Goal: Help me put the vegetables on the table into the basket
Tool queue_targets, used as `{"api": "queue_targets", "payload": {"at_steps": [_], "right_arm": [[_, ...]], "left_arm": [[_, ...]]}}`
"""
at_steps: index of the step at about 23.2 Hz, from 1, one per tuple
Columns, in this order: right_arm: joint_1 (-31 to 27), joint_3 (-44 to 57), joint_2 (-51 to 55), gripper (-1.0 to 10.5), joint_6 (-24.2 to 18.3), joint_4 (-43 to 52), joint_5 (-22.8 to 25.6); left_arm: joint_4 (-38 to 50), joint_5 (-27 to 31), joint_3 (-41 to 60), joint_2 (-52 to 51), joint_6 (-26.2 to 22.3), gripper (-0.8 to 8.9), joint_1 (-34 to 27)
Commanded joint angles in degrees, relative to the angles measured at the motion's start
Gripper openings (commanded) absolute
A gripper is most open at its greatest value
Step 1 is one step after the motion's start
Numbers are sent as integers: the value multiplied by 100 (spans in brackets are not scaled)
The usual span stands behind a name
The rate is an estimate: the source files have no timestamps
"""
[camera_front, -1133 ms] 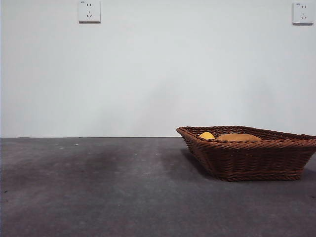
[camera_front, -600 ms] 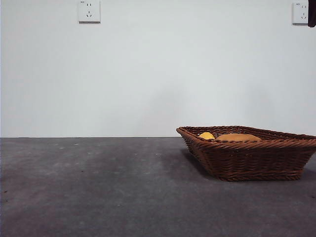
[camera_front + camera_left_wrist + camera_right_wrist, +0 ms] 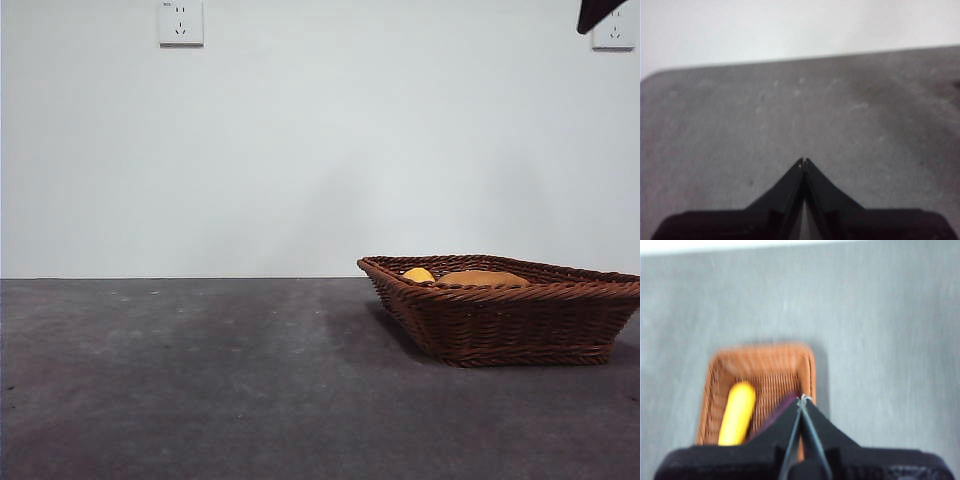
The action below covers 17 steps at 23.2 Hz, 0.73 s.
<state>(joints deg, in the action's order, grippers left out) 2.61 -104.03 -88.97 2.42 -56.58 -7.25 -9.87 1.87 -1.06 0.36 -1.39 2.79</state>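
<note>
Right gripper [image 3: 801,401]: jaws pressed together, empty, high over basket [image 3: 720,375]. Shows as black tip at top corner in front view.
Left gripper [image 3: 804,162]: jaws closed, empty, over bare table [image 3: 740,125], still moving.
Basket contents: corn [image 3: 738,412] lying inside; eggplant [image 3: 780,412] beside it, partly hidden by jaws; potato [image 3: 482,278] visible over rim in front view.
Table: no vegetable seen outside basket.
Status, judged: task appears complete; only arm retreat left.
</note>
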Motion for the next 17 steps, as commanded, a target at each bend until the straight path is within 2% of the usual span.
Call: {"api": "queue_targets", "payload": {"at_steps": [1, 5, 17], "right_arm": [[-2, 13, -44, -1, 52, 337, 24], [0, 13, -44, -1, 52, 636, 26], [0, 13, -44, -1, 52, 647, 26]], "left_arm": [[39, 22, 61, -15, 144, -4, -13], [48, -37, 61, -13, 136, -4, -13], [46, -37, 61, 94, 136, -4, -13]]}}
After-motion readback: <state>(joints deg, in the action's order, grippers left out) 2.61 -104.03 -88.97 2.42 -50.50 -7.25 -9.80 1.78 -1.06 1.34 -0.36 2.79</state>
